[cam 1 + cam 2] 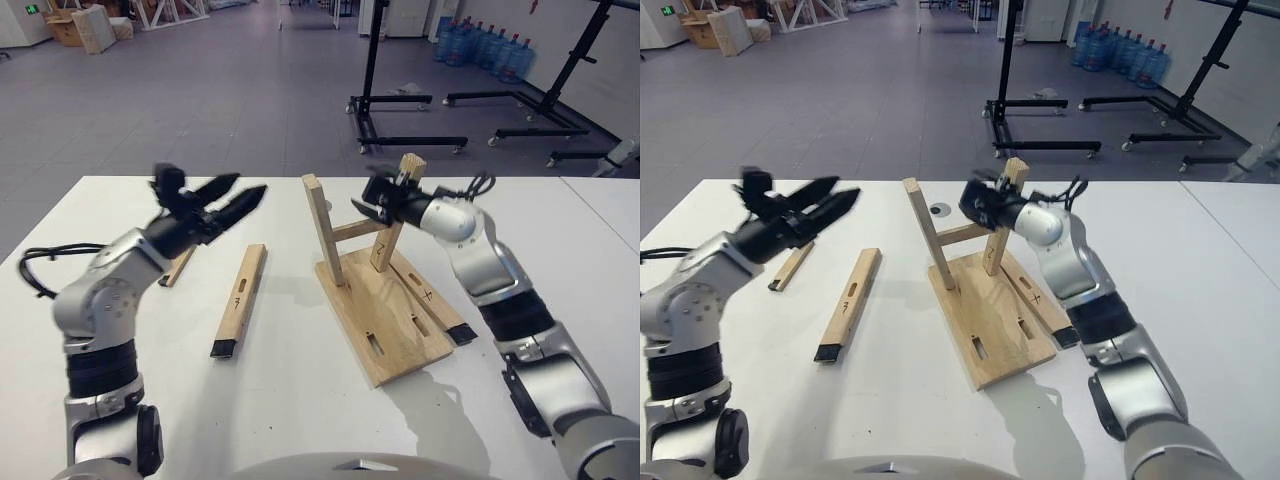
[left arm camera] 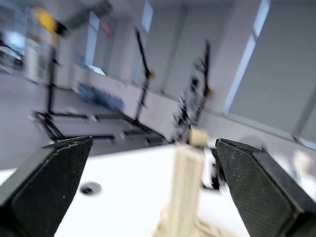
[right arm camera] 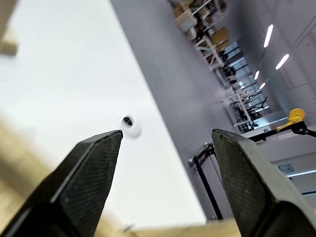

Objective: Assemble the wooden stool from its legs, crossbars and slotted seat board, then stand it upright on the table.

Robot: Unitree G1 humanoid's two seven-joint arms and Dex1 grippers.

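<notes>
Legs (image 1: 323,230): two upright on seat board (image 1: 400,350); two lying flat.

This looks like a large industrial hall or robotics lab. A wide grey floor (image 1: 200,90) stretches behind the white surface (image 1: 300,420). On it stand black wheeled stands (image 1: 410,142), with blue water jugs (image 1: 487,50) stacked against a wall and cardboard boxes (image 1: 95,28) far back.
</notes>
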